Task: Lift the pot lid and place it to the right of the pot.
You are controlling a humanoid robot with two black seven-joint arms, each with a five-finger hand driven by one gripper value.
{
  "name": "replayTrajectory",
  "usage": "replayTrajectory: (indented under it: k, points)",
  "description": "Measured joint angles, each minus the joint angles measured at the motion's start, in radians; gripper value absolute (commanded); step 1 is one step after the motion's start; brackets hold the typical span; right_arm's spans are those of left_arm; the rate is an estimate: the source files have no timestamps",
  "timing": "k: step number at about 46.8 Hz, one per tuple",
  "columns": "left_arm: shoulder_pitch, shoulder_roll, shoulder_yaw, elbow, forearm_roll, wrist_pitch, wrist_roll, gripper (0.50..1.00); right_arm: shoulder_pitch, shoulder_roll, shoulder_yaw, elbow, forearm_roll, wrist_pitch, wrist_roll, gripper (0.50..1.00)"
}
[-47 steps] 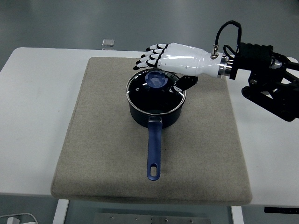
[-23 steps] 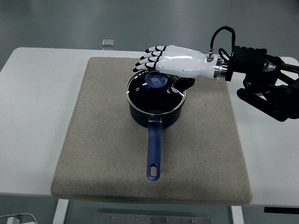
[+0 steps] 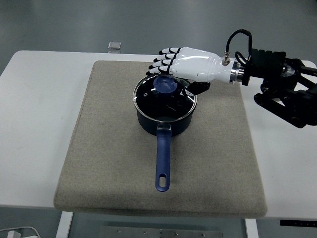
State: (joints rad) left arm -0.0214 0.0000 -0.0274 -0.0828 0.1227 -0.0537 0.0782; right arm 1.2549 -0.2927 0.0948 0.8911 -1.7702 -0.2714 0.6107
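A dark blue pot (image 3: 164, 121) stands on the grey mat (image 3: 109, 148), its long blue handle (image 3: 162, 163) pointing toward the near edge. The glass lid (image 3: 163, 99) with a blue knob (image 3: 166, 85) rests on the pot. My right hand (image 3: 171, 67), white with black fingertips, hovers just behind and above the knob, fingers extended and relaxed, thumb hanging down at the lid's right rim. It holds nothing. The left hand does not show.
The mat covers most of the white table (image 3: 34, 99). A small grey square object (image 3: 114, 45) lies at the table's far edge. My black right forearm (image 3: 277, 84) reaches in over the table's right side.
My right hand sank slightly and shifted a little sideways. Pot and lid stayed put.
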Motion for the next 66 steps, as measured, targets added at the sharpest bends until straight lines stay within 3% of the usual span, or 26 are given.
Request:
replayTrajectory:
  k: [19,60,62,66]
  points:
    - [0.000,0.000,0.000,0.000,0.000,0.000,0.000,1.000,0.002,0.004,-0.062,0.003,0.004,0.005,0.000,0.934]
    - [0.000,0.000,0.000,0.000,0.000,0.000,0.000,1.000,0.020,0.006,-0.065,0.046,0.016,0.077,0.000,0.926]
    - [0.000,0.000,0.000,0.000,0.000,0.000,0.000,1.000,0.020,0.006,-0.065,0.046,0.016,0.077,0.000,0.907]
    - [0.000,0.000,0.000,0.000,0.000,0.000,0.000,1.000,0.020,0.005,-0.065,0.046,0.016,0.078,0.000,0.766]
